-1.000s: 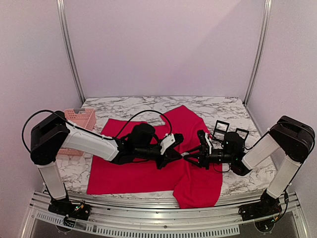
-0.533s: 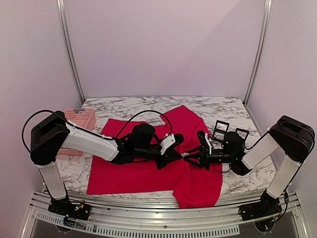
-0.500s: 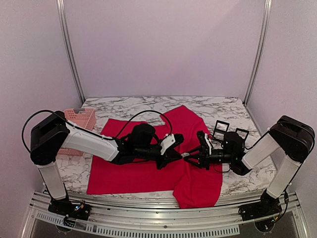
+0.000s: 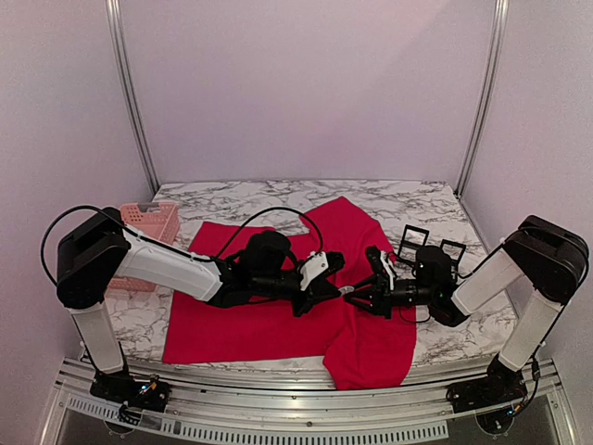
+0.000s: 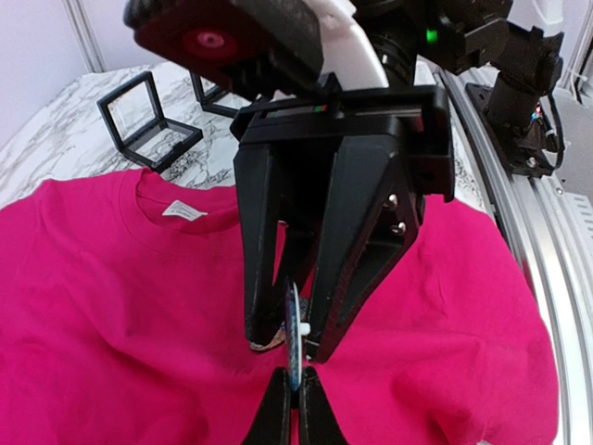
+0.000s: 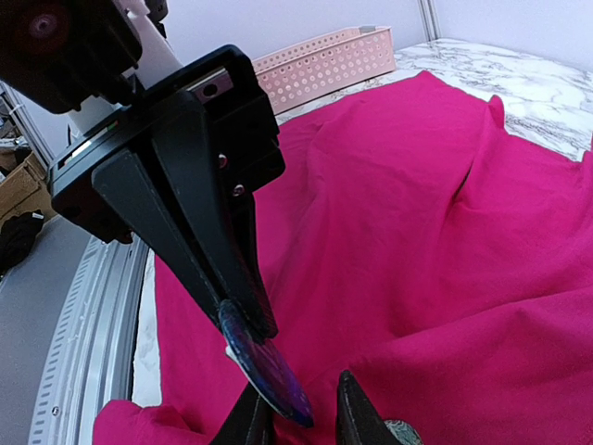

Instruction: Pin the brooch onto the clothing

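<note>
The left gripper (image 5: 296,399) is pinching the brooch (image 5: 295,336) edge-on between pressed-together fingers, above the red T-shirt (image 4: 250,324) that is lying across the table (image 4: 278,193) toward its near edge. The right gripper (image 6: 301,408) is facing it, fingers slightly parted around the brooch's free end.

Pink basket (image 4: 153,221) and black frames (image 4: 414,239) on marble table (image 4: 250,195).

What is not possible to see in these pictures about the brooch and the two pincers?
Right wrist view: the bottom edge cuts the right pincer; whether it touches the brooch is unclear.
Left wrist view: brooch seen edge-on in the left pincer; its pin is hidden.
Top view: brooch too small between both pincers.
</note>
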Controlling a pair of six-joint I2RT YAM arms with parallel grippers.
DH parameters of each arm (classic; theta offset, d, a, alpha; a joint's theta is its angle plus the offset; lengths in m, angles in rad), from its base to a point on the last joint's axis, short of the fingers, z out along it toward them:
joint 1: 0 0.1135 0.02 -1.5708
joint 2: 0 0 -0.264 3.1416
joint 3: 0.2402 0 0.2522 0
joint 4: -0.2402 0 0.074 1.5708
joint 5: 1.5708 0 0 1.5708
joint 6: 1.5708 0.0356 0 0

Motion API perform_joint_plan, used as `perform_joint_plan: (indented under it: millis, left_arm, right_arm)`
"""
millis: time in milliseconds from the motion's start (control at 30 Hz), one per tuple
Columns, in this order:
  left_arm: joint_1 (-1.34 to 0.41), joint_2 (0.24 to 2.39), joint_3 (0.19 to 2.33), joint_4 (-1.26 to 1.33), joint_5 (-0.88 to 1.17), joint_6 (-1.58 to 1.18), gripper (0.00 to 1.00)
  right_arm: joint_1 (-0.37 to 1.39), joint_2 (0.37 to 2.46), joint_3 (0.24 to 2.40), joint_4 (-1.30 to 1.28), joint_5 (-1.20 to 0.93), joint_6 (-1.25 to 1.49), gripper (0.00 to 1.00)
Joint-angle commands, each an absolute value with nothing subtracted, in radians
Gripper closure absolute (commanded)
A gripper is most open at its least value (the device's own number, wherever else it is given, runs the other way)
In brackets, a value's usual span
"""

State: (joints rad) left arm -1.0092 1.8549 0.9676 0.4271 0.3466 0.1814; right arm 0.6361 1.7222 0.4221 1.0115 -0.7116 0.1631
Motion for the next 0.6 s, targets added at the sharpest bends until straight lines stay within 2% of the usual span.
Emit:
perform_joint_plan:
  millis: [0,200,567]
  left_arm:
    - [-1.061,1.827,0.956,0.414,0.404,0.213,1.0]
    - [-1.062,1.826,0.948,0.416,0.403,0.218,1.0]
    - [-1.08,1.818,0.933,0.41,0.402,0.276,1.0]
  right_arm:
    - [0.618,1.738,0.467,1.022,-0.686,0.205,0.75]
    - [0.617,1.741,0.465,1.051,-0.711,0.215,0.72]
    - [0.594,1.757,0.463,1.085,-0.714,0.283,0.77]
